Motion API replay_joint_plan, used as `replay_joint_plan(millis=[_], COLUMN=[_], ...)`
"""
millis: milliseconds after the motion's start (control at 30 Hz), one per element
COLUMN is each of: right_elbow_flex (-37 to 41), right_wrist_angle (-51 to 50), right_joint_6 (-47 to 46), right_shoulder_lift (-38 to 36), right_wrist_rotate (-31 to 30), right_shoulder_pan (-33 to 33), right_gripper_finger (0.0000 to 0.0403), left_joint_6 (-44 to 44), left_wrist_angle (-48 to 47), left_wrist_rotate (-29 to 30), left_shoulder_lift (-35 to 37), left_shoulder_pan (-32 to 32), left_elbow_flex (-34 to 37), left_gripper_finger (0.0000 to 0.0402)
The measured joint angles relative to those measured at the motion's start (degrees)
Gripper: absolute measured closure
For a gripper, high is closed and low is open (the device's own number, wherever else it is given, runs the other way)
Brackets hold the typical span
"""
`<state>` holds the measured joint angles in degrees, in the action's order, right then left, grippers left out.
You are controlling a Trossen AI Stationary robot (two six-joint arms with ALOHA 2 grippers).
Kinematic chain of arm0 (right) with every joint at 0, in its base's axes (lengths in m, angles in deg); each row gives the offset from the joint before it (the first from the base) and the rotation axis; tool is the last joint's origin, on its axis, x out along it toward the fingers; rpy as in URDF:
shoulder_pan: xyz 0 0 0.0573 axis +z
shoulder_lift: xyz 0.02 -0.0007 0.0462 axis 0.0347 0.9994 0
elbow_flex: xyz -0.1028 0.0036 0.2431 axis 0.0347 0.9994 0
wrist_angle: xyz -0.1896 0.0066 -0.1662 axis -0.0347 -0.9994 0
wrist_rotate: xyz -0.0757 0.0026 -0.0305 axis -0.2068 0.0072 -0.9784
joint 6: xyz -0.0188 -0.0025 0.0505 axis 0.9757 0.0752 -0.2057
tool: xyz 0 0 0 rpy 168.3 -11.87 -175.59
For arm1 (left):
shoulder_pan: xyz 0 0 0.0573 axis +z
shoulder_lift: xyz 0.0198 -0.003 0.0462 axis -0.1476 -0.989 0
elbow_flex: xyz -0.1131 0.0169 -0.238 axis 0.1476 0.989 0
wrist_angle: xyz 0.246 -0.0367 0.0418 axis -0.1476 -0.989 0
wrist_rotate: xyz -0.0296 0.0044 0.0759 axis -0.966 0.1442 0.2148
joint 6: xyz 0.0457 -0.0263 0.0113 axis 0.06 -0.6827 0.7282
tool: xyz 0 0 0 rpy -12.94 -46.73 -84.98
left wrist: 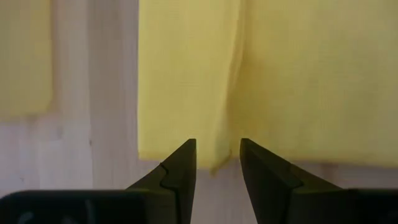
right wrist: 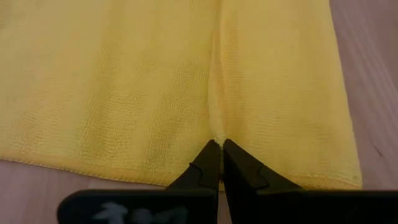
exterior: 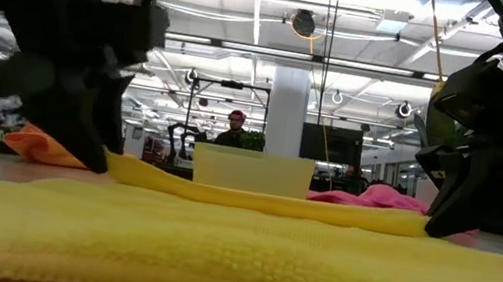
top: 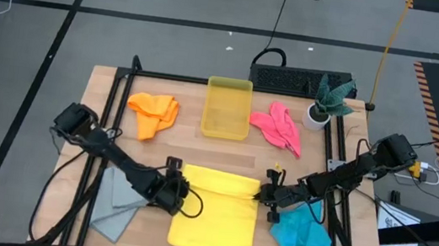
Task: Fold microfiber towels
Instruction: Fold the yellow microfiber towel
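Note:
The yellow towel [top: 216,216] lies spread at the table's near middle, its far strip [top: 220,181] folded over toward the near side. My left gripper [left wrist: 217,149] stands open at the strip's left end, with the flap's edge [left wrist: 225,124] between its fingers. At the strip's right end my right gripper [right wrist: 220,144] is shut on the towel. The orange towel [top: 153,113], the pink one [top: 278,126], the blue one [top: 300,234] and the grey one [top: 117,205] lie crumpled or loosely folded around it. My left gripper has a finger on each side of the flap's corner [left wrist: 217,165]; I cannot tell whether they touch it. My right gripper pinches the flap's edge [right wrist: 216,132] where it meets the towel's right edge, between its two fingers. The fingers slant down from the table's right. A crease runs from the fingertips along the cloth, which lies on the table.
A translucent yellow bin [top: 227,107] stands at the far middle, and a potted plant [top: 329,99] at the far right. A dark frame [top: 208,82] runs around the wooden tabletop. A person [exterior: 233,130] shows in the room behind.

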<state>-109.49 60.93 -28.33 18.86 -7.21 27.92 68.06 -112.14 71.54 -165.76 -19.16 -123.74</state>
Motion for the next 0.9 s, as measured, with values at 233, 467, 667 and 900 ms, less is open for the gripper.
replay_joint_plan(millis=[233, 467, 667, 900], right_elbow_flex=[0.00, 0.02, 0.05, 0.02], right_wrist_angle=[0.00, -0.82, -4.53, -3.88], right_joint_6=[0.13, 1.32, 6.25, 20.22], right_shoulder_lift=[0.00, -1.11, -9.35, -21.37], right_wrist_rotate=[0.00, -2.87, -16.03, -29.51], right_shoulder_pan=[0.00, 0.05, -0.08, -3.77], right_gripper_finger=[0.0401, 0.0401, 0.0401, 0.0401], left_joint_6=[0.17, 1.56, 0.65, 4.84], left_wrist_angle=[2.63, 3.24, 0.46, -3.15], left_wrist_rotate=[0.03, 3.57, 14.14, 28.14], left_shoulder_lift=[-0.02, 0.00, 4.20, 14.03], left_shoulder_pan=[0.69, 0.69, 1.01, 5.08], left_elbow_flex=[1.90, 1.79, 1.59, 1.57], left_gripper_finger=[0.0329, 0.0391, 0.0396, 0.0396])
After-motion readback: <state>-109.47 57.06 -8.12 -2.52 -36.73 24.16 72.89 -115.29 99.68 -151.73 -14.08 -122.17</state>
